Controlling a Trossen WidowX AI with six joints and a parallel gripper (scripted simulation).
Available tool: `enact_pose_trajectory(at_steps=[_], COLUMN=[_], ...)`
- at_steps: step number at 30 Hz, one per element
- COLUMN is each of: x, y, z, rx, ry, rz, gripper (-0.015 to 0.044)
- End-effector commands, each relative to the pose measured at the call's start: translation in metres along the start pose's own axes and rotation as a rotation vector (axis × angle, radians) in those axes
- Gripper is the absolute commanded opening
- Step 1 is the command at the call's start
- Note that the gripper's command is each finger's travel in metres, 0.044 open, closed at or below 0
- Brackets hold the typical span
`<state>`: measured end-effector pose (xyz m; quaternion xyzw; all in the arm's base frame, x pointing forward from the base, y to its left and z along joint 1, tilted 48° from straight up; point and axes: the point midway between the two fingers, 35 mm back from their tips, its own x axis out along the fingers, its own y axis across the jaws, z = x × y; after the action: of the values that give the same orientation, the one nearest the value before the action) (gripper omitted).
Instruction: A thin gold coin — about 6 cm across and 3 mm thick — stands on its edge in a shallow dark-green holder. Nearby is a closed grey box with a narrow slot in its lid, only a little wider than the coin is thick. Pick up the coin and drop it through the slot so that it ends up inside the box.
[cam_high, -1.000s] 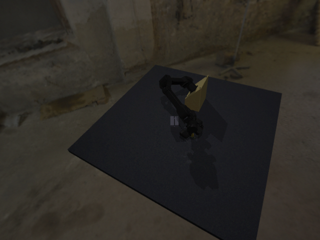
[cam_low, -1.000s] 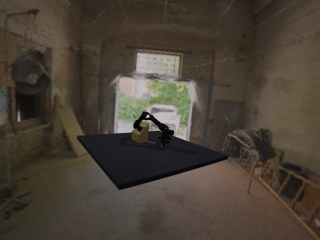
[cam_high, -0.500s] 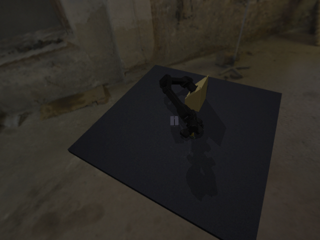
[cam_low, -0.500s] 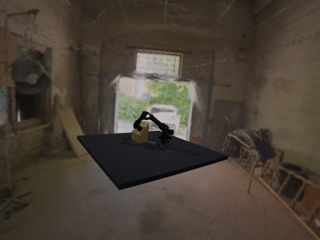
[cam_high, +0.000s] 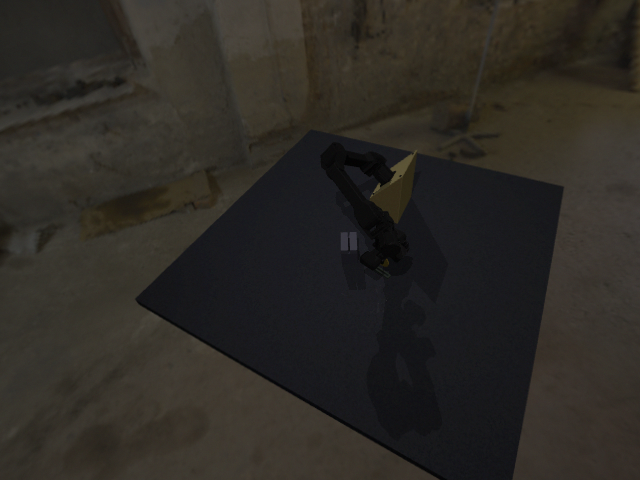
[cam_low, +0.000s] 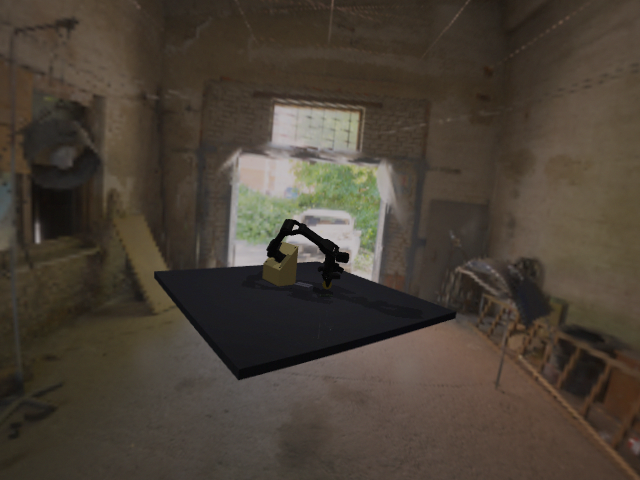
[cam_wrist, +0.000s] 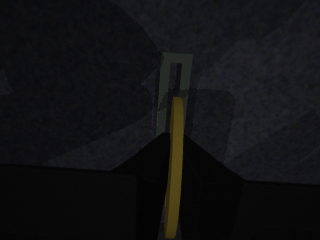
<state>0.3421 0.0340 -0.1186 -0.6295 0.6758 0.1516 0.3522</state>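
Observation:
My gripper (cam_wrist: 172, 142) (cam_low: 327, 281) is shut on the gold coin (cam_wrist: 175, 175) (cam_high: 385, 262) (cam_low: 324, 285). In the wrist view the coin is seen edge-on between the fingers, leaning slightly. The dark-green holder (cam_wrist: 177, 57) (cam_high: 383, 271) lies just below the coin, and the far part of its groove shows empty in the wrist view. The coin appears raised a little above the holder. The grey box (cam_high: 344, 241) (cam_low: 303, 284) stands beside the gripper, left of it in the top and exterior views. The slot runs across its lid as a dark line in the top view.
A tan wedge-shaped block (cam_high: 405, 193) (cam_low: 279, 272) stands by the arm's base, behind the gripper and box in the top view. The dark table top (cam_high: 248, 268) (cam_low: 248, 330) carries everything, with the arm's shadow across it.

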Motion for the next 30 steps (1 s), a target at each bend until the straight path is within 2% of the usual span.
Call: enact_pose_trajectory(at_steps=[1, 19, 30], x=[-0.012, -0.052, -0.053], y=[-0.002, 0.000, 0.000], z=[0.001, -0.002, 0.003], rx=[0.011, 0.017, 0.371], ry=[-0.007, -0.005, -0.005], rz=[-0.002, -0.002, -0.001], gripper=[0.0000, 0.0000, 0.0000])
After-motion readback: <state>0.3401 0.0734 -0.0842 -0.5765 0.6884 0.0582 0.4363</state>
